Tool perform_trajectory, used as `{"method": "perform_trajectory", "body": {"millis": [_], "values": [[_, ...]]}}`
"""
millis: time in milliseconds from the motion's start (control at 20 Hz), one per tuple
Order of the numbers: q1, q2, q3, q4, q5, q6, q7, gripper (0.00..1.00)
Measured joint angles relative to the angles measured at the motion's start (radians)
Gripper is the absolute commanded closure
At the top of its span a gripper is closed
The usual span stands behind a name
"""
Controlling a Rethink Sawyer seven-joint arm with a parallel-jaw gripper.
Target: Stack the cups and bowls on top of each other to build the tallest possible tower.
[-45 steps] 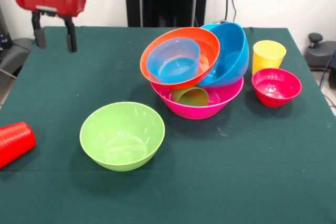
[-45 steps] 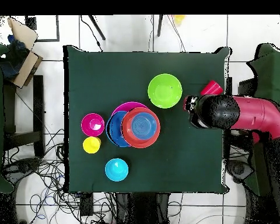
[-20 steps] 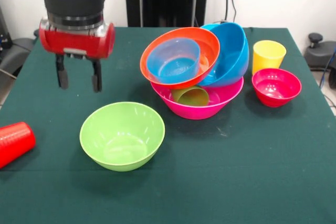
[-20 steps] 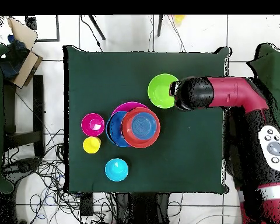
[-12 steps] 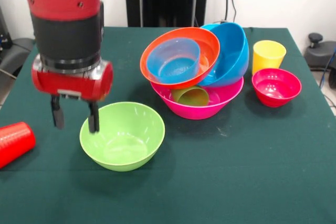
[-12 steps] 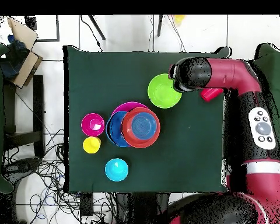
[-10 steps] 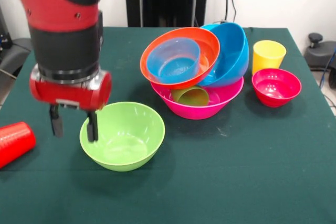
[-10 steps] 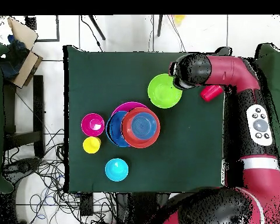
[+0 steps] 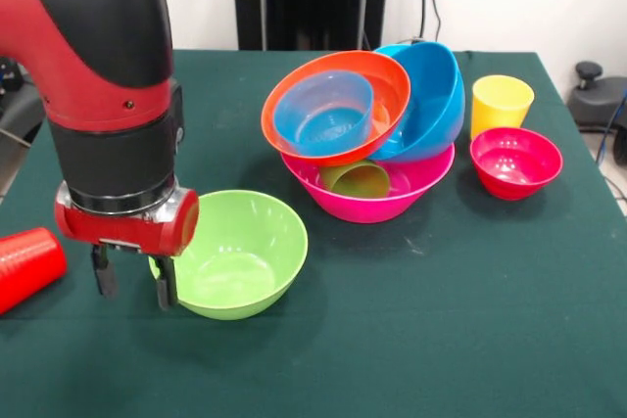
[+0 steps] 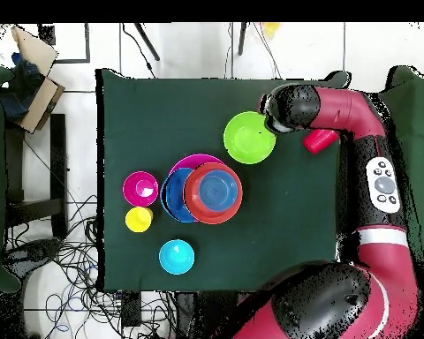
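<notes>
My gripper point(image 9: 133, 283) is open and empty, low by the left rim of the lime green bowl point(image 9: 235, 252); its right finger point(image 9: 165, 291) overlaps that rim. The red cup point(image 9: 27, 263) lies on its side left of it. The tower stands on the pink bowl point(image 9: 397, 195), which holds the green cup point(image 9: 355, 179). A tilted orange bowl point(image 9: 392, 95) with the small translucent blue bowl point(image 9: 323, 113) in it and the large blue bowl point(image 9: 436, 95) lean on top. The yellow cup point(image 9: 502, 103) and the magenta-red bowl point(image 9: 515, 162) stand to the right.
The cyan bowl point(image 10: 177, 256) stands alone near the robot's side of the green table point(image 10: 145, 115). In the overhead view the arm point(image 10: 339, 110) reaches over the table's edge, above the red cup point(image 10: 321, 140) and beside the lime bowl point(image 10: 246, 139).
The arm has come down from high near the red cup to the lime green bowl. In the last half second the gripper dropped lower beside the bowl's rim. The gripper stays open.
</notes>
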Motion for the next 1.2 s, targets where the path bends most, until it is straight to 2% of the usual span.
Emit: {"method": "perform_trajectory", "body": {"millis": [550,1200], "values": [[-0.021,-0.018,-0.018,0.128,-0.021,-0.158,0.000,0.00],[-0.023,-0.089,-0.019,0.220,-0.029,-0.167,0.000,0.00]]}}
